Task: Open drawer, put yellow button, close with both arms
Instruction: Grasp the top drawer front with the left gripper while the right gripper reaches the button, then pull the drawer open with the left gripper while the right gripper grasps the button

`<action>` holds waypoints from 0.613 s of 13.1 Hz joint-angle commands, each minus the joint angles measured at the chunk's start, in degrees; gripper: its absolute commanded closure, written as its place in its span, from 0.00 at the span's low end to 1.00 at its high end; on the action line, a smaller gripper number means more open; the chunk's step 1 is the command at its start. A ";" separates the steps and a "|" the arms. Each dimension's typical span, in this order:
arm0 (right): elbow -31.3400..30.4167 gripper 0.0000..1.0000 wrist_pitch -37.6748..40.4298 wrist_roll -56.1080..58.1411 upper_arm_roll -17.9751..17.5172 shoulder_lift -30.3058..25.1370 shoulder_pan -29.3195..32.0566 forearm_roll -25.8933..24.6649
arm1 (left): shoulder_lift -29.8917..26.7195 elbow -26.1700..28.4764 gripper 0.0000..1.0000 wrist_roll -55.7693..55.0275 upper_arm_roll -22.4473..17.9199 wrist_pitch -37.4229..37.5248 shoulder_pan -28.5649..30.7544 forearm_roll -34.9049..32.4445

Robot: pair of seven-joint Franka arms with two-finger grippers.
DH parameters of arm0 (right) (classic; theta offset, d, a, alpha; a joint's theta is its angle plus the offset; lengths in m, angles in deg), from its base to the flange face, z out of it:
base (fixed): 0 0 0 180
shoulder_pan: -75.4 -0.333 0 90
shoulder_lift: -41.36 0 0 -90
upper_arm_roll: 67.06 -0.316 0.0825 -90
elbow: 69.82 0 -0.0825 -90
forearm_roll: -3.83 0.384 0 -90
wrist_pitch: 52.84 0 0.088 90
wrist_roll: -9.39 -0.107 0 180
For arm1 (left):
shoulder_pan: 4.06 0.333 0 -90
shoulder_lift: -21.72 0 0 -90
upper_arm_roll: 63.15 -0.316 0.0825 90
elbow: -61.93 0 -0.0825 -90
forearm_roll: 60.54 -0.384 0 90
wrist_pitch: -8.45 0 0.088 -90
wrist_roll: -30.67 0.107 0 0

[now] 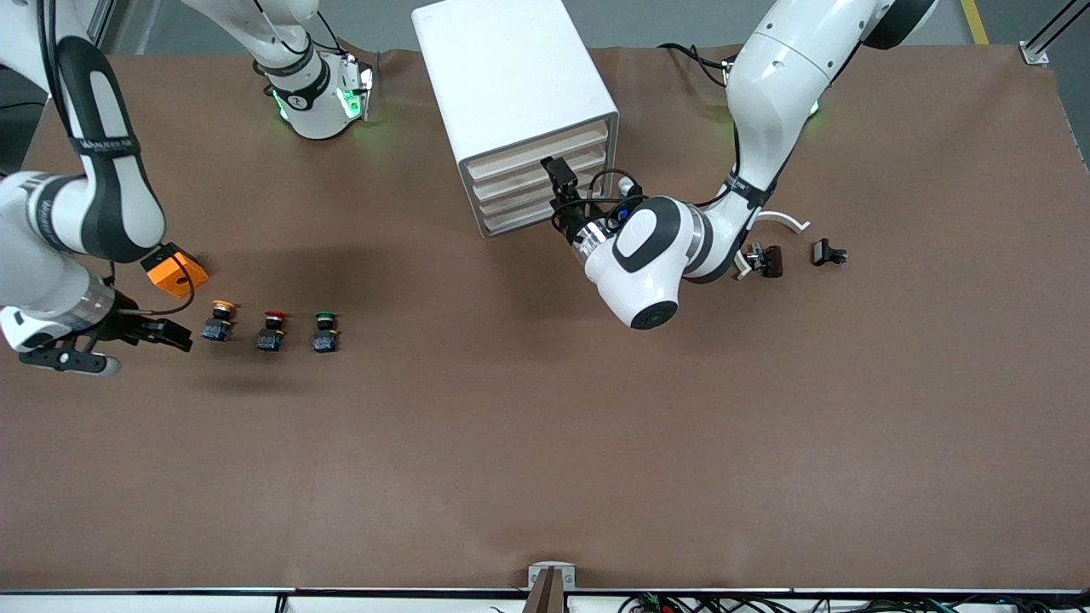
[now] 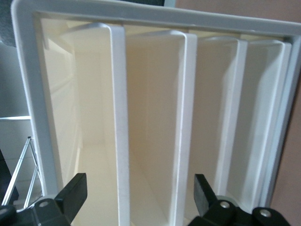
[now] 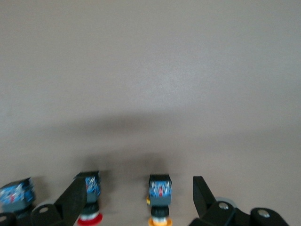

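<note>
Hovering w/ jaws spread wide and holding nothing, the right gripper (image 1: 157,332) sits at the left edge of the front view, well above the table (image 1: 545,460), fingertips well clear of the yellow button (image 1: 220,320). In the right wrist view both fingers (image 3: 73,200) straddle open table, w/ the yellow button (image 3: 159,197) between them at the bottom of the frame, the red button (image 3: 89,202) by one finger. Front view, lower left: yellow, red (image 1: 272,330) and green button (image 1: 324,331) stand in a row, each apart from the next, w/ wide bare table below them. Left gripper (image 1: 560,174), upper centre of the front view, is at the cabinet (image 1: 511,85) front, jaws also wide, gripping nothing; the left wrist view shows its fingers (image 2: 73,193) flanking the tray fronts close up. The drawer (image 1: 545,145), top tray, looks flush w/ the three below, i.e. closed. Two small black clips (image 1: 766,260) and a white curved piece (image 1: 788,220) lie centre-right, well clear of the cabinet.
</note>
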 commanded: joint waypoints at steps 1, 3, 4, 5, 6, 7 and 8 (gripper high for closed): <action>-2.93 0.00 -7.97 1.35 -0.80 2.90 1.63 1.16 | 0.62 -0.91 0.18 -0.95 -0.05 1.18 -2.78 1.37; -3.20 0.00 -10.63 1.53 -0.89 5.89 2.94 1.16 | 0.62 -0.64 0.37 -1.04 -0.05 1.70 -4.01 1.54; -3.11 0.00 -11.07 1.62 -0.89 7.30 3.73 1.16 | 0.70 -0.64 0.45 -1.39 -0.05 1.80 -4.63 1.63; -3.11 0.00 -11.08 1.62 -0.98 8.35 4.17 1.16 | 0.70 -0.56 0.55 -2.26 -0.05 1.80 -4.72 1.63; -3.20 0.00 -10.99 1.53 -0.98 8.80 4.26 1.16 | 0.70 -0.47 0.67 -2.53 -0.05 1.88 -4.64 1.54; -3.20 0.00 -10.99 1.62 -1.07 9.50 4.27 1.16 | 0.88 -0.47 0.77 -2.54 -0.14 1.88 -4.64 1.54; -3.20 0.00 -10.82 1.62 -1.07 9.94 4.35 1.16 | 1.49 -0.55 0.81 -2.62 -0.14 1.88 -4.55 1.54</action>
